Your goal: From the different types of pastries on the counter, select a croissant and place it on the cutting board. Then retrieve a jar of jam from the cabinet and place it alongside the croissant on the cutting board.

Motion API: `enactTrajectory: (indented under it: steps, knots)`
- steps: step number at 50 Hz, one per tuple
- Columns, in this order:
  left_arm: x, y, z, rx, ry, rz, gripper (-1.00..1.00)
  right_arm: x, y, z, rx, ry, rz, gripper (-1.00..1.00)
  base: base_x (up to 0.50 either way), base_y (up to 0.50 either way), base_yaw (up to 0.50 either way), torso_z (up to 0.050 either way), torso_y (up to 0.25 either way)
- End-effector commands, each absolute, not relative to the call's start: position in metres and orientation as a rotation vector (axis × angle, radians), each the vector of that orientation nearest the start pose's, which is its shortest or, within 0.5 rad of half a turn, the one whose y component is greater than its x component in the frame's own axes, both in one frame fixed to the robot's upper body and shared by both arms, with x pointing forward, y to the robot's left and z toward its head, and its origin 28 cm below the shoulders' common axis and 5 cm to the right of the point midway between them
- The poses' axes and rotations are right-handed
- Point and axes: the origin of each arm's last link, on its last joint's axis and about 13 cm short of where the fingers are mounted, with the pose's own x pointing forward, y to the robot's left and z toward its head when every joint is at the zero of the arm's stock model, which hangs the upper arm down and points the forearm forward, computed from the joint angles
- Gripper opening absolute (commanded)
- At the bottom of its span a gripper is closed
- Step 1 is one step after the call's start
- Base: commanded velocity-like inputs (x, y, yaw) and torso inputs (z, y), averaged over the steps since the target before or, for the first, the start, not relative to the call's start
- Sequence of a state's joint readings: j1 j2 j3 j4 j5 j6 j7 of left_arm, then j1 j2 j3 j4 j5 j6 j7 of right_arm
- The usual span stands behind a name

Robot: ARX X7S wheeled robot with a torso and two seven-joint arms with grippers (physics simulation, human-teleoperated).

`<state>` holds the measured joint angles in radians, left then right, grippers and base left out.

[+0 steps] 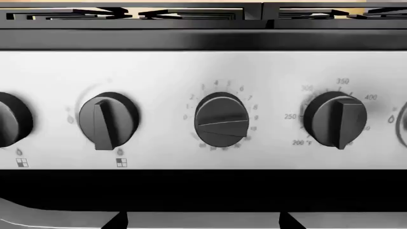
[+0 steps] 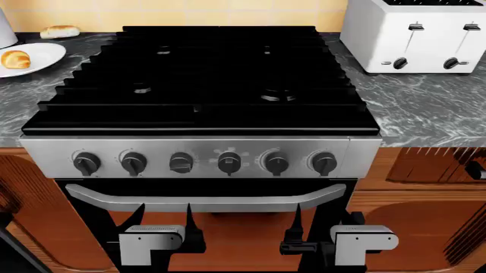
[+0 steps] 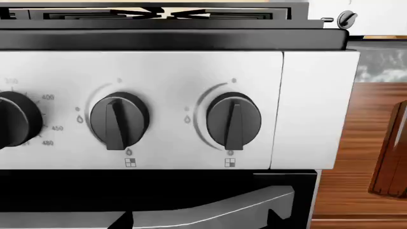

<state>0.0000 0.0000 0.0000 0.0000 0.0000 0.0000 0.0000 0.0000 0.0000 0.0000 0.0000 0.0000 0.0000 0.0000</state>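
The golden croissant (image 2: 15,58) lies on a round white plate (image 2: 44,54) on the black marble counter (image 2: 31,96) at the far left. A pale bread roll (image 2: 59,31) lies behind it by the wall. Both grippers hang low in front of the oven door, far from the pastries. My left gripper (image 2: 163,219) (image 1: 202,222) is open with nothing between its fingers. My right gripper (image 2: 322,219) (image 3: 198,220) is open and empty too. The cutting board and the jar of jam are out of view.
A steel stove (image 2: 201,74) with black grates fills the middle, with a row of knobs (image 2: 181,162) and an oven handle (image 2: 205,199) facing the grippers. A white toaster (image 2: 414,34) stands on the counter at the right. Brown wooden fronts (image 2: 414,216) flank the oven.
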Motion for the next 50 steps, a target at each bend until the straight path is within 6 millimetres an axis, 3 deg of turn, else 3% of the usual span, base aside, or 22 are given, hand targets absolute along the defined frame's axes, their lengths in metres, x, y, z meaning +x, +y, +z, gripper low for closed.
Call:
enactTrajectory:
  steps: [1,9,15,22,50]
  knots:
    - [0.211,0.2058,0.0139,-0.008,0.005,0.007,1.0,0.2107,-0.098,0.0112,0.019,0.021,0.014,1.0,0.0,0.0,0.0,0.0,0.0]
    - [0.2148,0.2062,0.013,-0.006,0.039,-0.01,1.0,0.2157,-0.1001,0.0073,-0.009,0.027,0.021,1.0,-0.02,0.01,0.0,0.0,0.0]
    - [0.2146,0.206,0.0125,-0.002,0.041,-0.021,1.0,0.2156,-0.0987,0.0102,-0.048,0.006,0.012,1.0,-0.47,0.37,0.0,0.0,0.0]
    - [0.2142,0.2079,0.0143,-0.015,0.046,-0.029,1.0,0.2126,-0.0971,0.0134,-0.08,-0.025,0.004,1.0,-0.29,0.47,0.0,0.0,0.0]
    - [0.2161,0.2104,0.0165,-0.028,0.047,-0.023,1.0,0.2124,-0.0967,0.0126,-0.125,-0.034,-0.011,1.0,0.0,0.5,0.0,0.0,0.0]
